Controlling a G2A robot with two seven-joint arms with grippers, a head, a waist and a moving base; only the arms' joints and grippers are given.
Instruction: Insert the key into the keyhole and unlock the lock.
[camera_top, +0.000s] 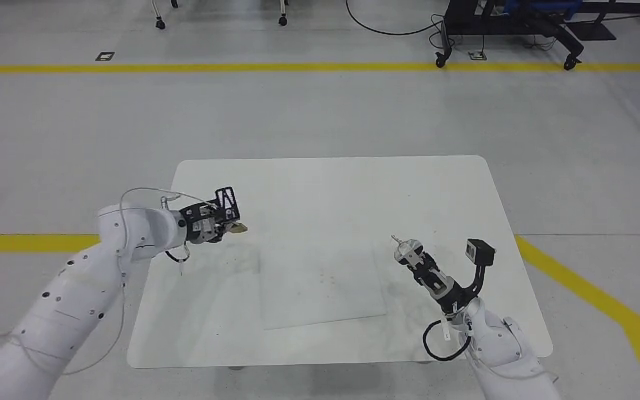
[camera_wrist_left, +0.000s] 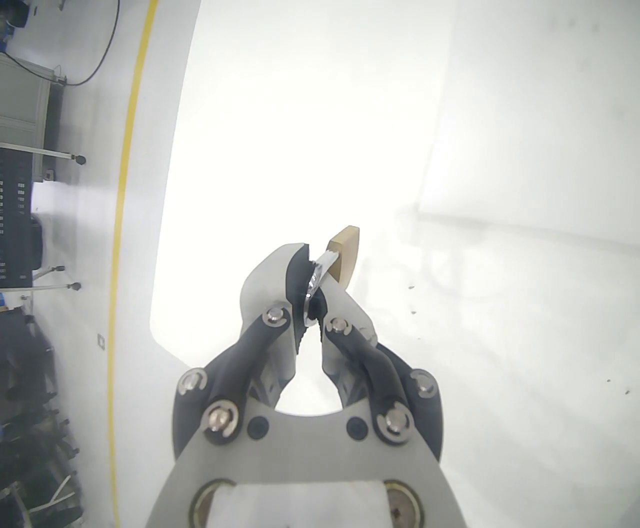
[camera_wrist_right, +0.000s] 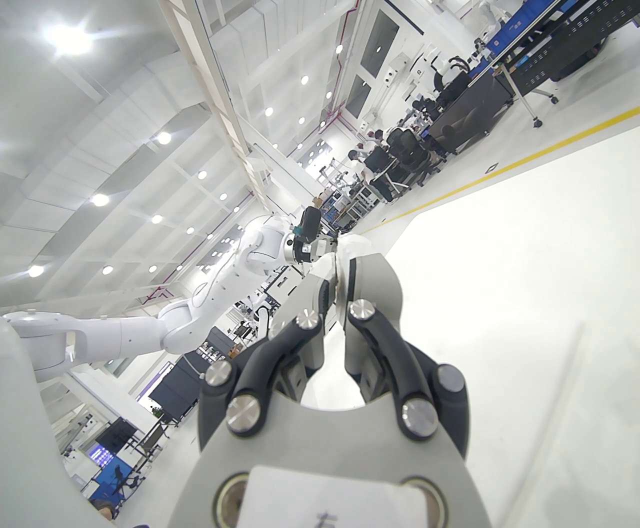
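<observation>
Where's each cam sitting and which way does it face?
Top: above the arms, looking down at the table; both arms, left tool with lock, right tool with key.
Left wrist: on the left arm, looking along its tool down at the tabletop.
Right wrist: on the right arm, tilted up across the table toward the ceiling; own tool shows.
Shared: top and right wrist both show the left arm.

Left arm bent inward, left gripper clamped on lock; right arm forward, right gripper clamped on key.
</observation>
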